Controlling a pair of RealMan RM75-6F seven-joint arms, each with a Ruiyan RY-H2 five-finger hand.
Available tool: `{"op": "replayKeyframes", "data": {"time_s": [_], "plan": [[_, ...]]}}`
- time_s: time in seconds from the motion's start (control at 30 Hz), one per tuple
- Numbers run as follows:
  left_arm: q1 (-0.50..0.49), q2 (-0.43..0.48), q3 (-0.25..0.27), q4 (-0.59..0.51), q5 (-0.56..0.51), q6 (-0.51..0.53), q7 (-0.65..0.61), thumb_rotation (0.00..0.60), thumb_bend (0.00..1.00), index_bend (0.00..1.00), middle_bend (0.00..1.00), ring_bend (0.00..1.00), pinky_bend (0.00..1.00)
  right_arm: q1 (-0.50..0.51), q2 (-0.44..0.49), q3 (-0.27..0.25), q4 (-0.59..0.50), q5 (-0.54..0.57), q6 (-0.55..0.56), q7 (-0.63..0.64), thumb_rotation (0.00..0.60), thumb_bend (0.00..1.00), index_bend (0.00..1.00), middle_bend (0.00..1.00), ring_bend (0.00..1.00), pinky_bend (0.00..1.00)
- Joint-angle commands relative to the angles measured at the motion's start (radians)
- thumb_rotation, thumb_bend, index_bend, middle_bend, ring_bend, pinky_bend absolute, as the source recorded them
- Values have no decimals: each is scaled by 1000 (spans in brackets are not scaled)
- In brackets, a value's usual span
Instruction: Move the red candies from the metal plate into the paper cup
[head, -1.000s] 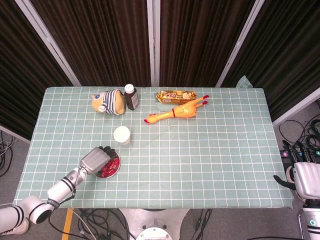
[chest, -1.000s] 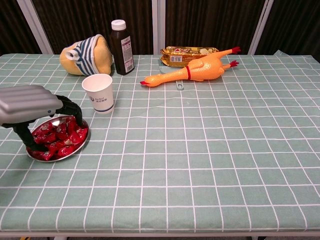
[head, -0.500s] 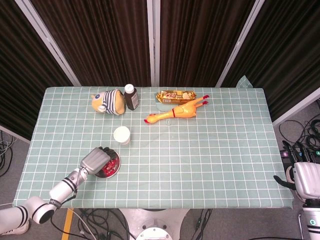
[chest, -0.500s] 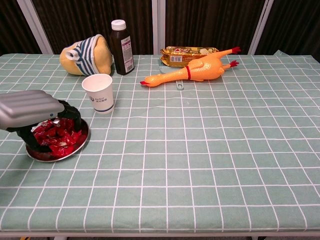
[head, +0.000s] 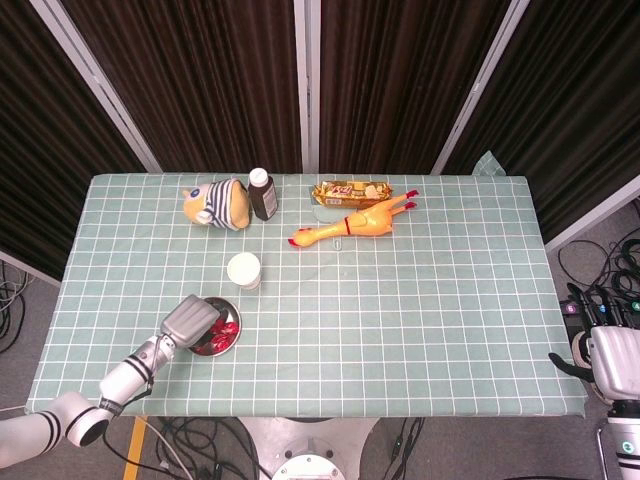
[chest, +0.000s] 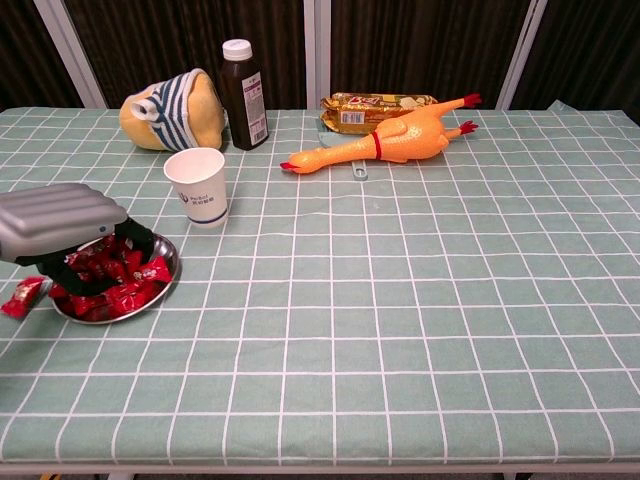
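We see our left hand (chest: 55, 222) curled over the candies (chest: 110, 280) in the plate (chest: 165, 277); whether it grips any, we cannot tell. One candy (chest: 22, 297) lies on the surface (chest: 400, 300).

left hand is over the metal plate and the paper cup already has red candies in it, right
Not quite. The left hand is over the plate, but the cup shows no candies inside in the head view; they still lie on the plate, with one on the cloth beside it in the chest view.
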Motion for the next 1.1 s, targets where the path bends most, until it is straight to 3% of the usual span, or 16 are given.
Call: {"op": "replayKeyframes", "data": {"time_s": [0.03,0.5,0.8,1.1], "plan": [[0,-8,7,19,10,13,-28,600,417,579,618,572,807,-1,1,-1,0,-1,1,2,600,16,61,219,44,137],[4,-1,6,40,27,79,-135,600,509,667,726,702,920,-7,5,-5,2,-11,10,17,600,14,61,221,44,138],[-31,93,-63,-91,9,115,-178,600,509,667,729,703,922,-4,9,-1,8,-14,10,28,600,14,61,221,44,138],[-132,118,-161,-150,-45,39,-212,600,509,667,729,703,922,-7,18,3,10,-12,16,35,600,14,61,221,44,138]]}}
